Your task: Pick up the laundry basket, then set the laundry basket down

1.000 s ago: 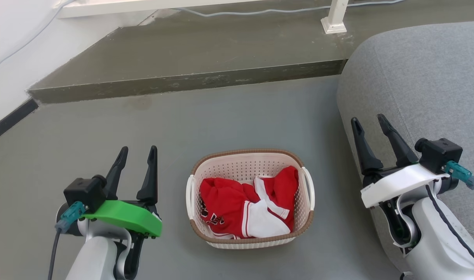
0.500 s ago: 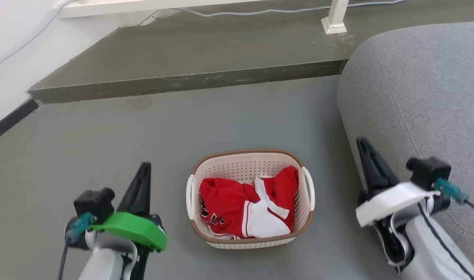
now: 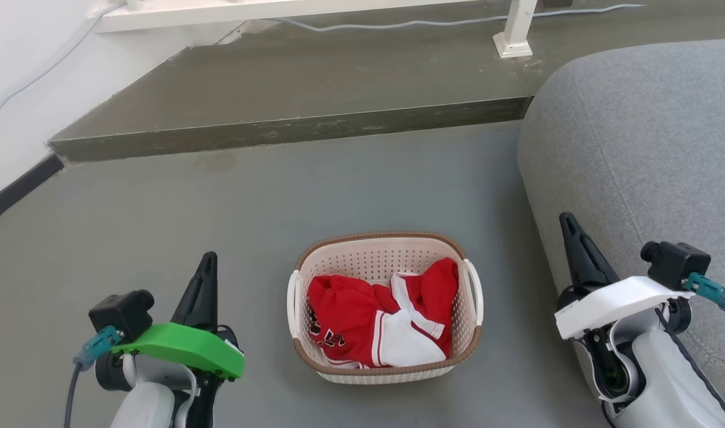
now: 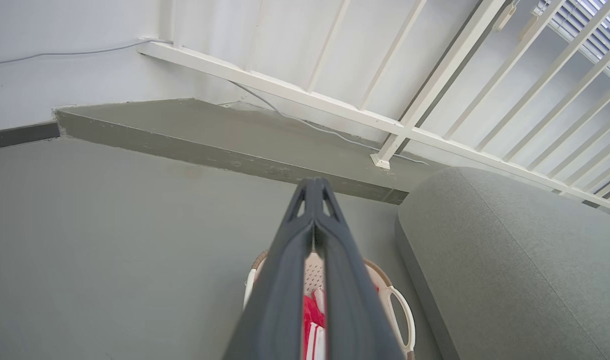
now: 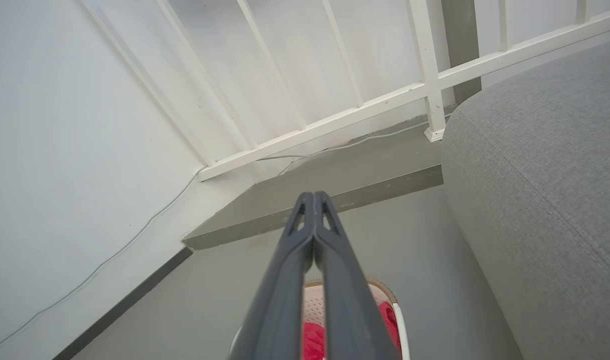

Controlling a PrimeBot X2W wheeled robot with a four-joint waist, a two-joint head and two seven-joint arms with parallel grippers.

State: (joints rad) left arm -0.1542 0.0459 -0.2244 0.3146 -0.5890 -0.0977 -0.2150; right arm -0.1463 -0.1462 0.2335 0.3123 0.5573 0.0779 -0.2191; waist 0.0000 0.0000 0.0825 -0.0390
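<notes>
At the near left, the left gripper [image 3: 206,264] hangs over the grey floor [image 3: 220,202] with its two dark fingers pressed together on nothing. It is well apart from the laundry basket [image 3: 384,236], which stands upright on the floor in the near middle, between the two arms. A red and white garment [image 3: 362,321] is bunched inside, and one white loop handle [image 3: 292,297] faces each arm. At the near right, the right gripper [image 3: 571,232] is likewise closed and empty, just beside the grey sofa [image 3: 636,148]. A basket lying like this could be waiting to be lifted or could already be back down, and the pictures do not settle which. The likely trouble is on the right: that arm has little room, so a swing outward could drag it along the sofa's fabric. Fingers held together like this would shove a handle rather than take it, and the light plastic basket would probably slide or tip on the smooth floor. A lift by one handle alone could tilt it and spill the garment.
</notes>
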